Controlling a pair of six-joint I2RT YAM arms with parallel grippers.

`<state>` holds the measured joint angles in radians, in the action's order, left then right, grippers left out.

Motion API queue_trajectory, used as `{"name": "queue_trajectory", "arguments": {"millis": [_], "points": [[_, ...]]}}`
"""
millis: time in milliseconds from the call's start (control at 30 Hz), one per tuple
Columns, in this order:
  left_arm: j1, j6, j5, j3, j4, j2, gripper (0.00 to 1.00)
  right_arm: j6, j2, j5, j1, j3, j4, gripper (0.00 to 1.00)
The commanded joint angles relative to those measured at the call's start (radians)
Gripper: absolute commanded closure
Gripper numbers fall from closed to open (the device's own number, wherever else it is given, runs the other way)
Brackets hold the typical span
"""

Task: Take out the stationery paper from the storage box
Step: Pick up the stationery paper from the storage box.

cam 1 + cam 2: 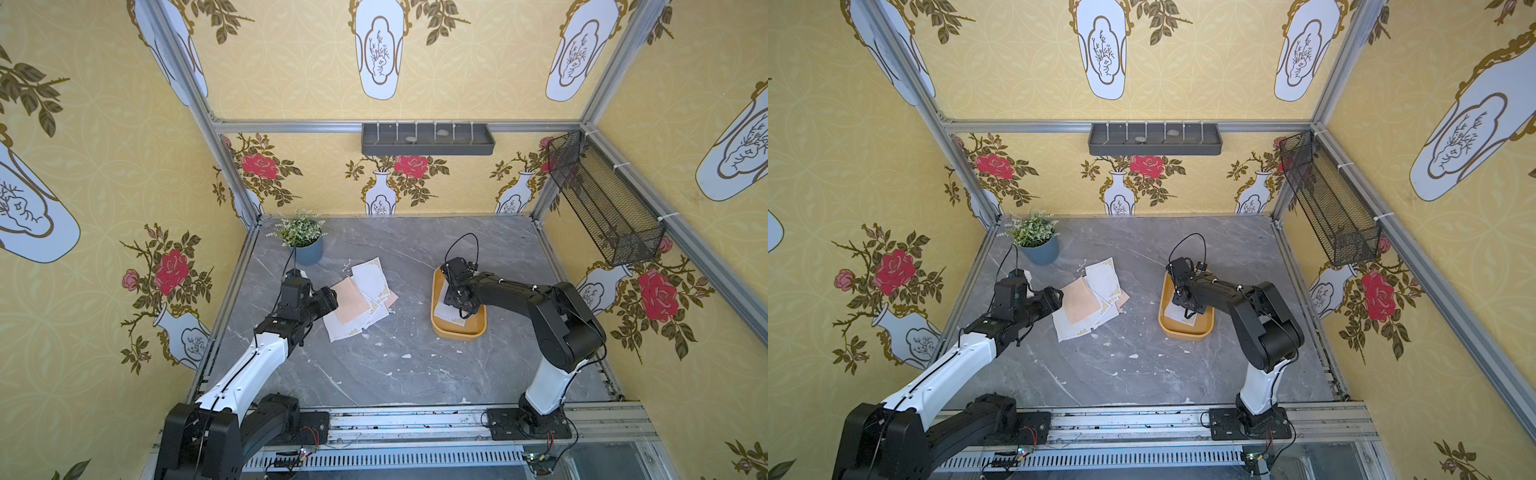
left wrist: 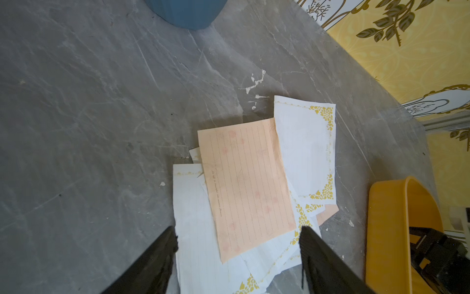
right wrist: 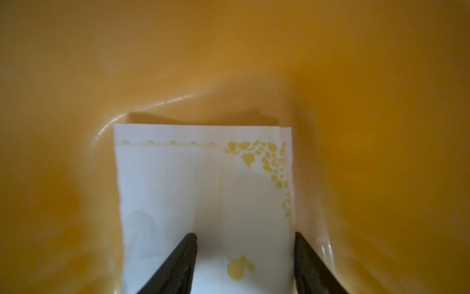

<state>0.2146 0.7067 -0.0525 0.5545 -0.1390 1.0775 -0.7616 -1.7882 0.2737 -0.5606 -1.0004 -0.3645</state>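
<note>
Right of centre on the grey table (image 1: 395,374) in both top views: the storage box (image 1: 457,333), stationery paper (image 3: 203,183) lying flat on its floor, with loose sheets (image 1: 361,299) heaped left of centre, well apart from it. Down inside the box, the right gripper (image 3: 246,234), jaws parted, tips astride the white sheet, no pinch visible. Over the heap, the left gripper (image 2: 239,230), jaws wide, holding nothing.

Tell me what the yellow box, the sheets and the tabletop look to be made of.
Storage box: moulded plastic, it seems, glossy mustard-yellow; curved highlights on rounded walls.
Stationery paper: thin matt paper, printed lines and gold corners; edges curl and overlap.
Tabletop: grey marble look with pale veins, low sheen; stone or printed laminate, cannot tell.
</note>
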Motion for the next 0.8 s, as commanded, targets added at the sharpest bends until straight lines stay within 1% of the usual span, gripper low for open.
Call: {"name": "queue_trajectory", "arguments": {"millis": [0, 100, 200, 267, 367, 467, 533, 633, 700, 767], "points": [[-0.001, -0.011, 0.008, -0.005, 0.003, 0.009, 0.22, -0.016, -0.003, -0.057, 0.000, 0.019, -0.039, 0.55], [-0.001, -0.007, 0.000, -0.005, 0.013, 0.014, 0.22, -0.021, 0.023, -0.042, -0.001, 0.027, -0.039, 0.68], [-0.001, -0.004, -0.014, -0.007, 0.025, 0.019, 0.22, -0.015, 0.053, -0.029, -0.002, 0.026, -0.046, 0.75], [-0.001, -0.002, -0.032, -0.010, 0.039, 0.023, 0.22, -0.009, 0.073, -0.020, -0.008, 0.016, -0.059, 0.76], [-0.001, -0.001, -0.099, -0.014, 0.093, 0.039, 0.22, 0.001, 0.109, 0.001, -0.028, -0.011, -0.083, 0.77], [-0.001, 0.020, -0.233, -0.035, 0.218, 0.071, 0.22, 0.014, 0.153, 0.020, -0.055, -0.044, -0.103, 0.78], [0.000, 0.062, -0.366, -0.055, 0.360, 0.108, 0.22, 0.024, 0.182, 0.028, -0.071, -0.065, -0.114, 0.80], [0.000, 0.133, -0.578, -0.055, 0.560, 0.208, 0.22, 0.031, 0.214, 0.045, -0.092, -0.095, -0.141, 0.80], [0.003, 0.191, -0.660, -0.060, 0.685, 0.270, 0.22, 0.032, 0.238, 0.063, -0.108, -0.109, -0.153, 0.80], [0.005, 0.254, -0.710, -0.074, 0.813, 0.322, 0.22, 0.040, 0.268, 0.068, -0.128, -0.114, -0.151, 0.80]]}}
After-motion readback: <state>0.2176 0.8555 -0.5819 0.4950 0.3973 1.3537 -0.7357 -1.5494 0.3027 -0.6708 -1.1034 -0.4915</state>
